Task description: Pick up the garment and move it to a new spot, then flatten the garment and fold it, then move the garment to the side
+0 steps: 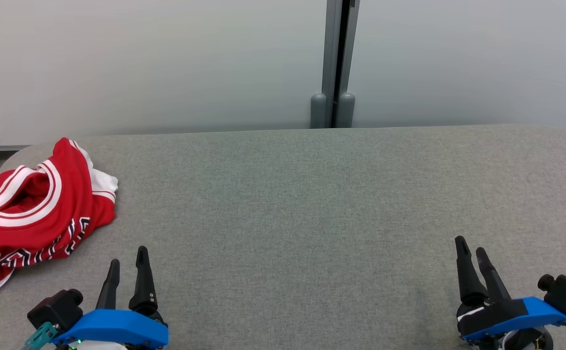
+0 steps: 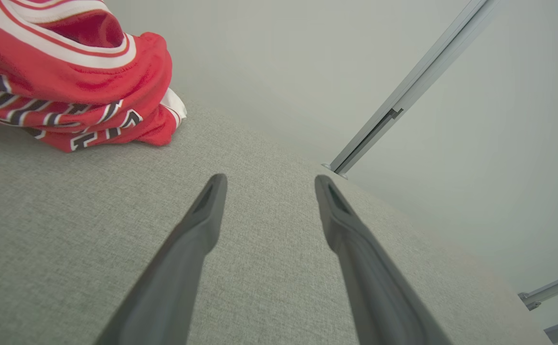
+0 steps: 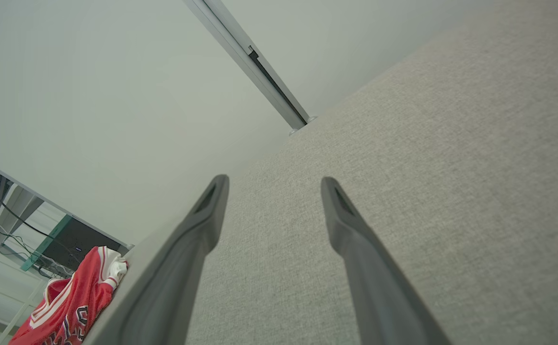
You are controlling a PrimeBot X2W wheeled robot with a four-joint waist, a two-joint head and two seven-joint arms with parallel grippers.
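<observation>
The garment (image 1: pixel 40 209) is seen bunched in a red heap ahead of the left gripper (image 1: pixel 128 256) and to its outer side, near it but not touching. It lies well apart from the right gripper (image 1: pixel 469 245). Both grippers are held parted, moderately wide, with nothing between the fingers, low over the bare table (image 1: pixel 312 194).

Nothing has yet been picked up, so the risks lie in the first grasp. The heap is layered and folded over itself. If only a top fold is pinched, the rest may trail and catch. If several layers are taken together, flattening is likely to be hindered. The garment appears to lie close to the table's end, so a sideways nudge from the left gripper could push it over. Fingertips lowered too far could be driven into the table cover.
</observation>
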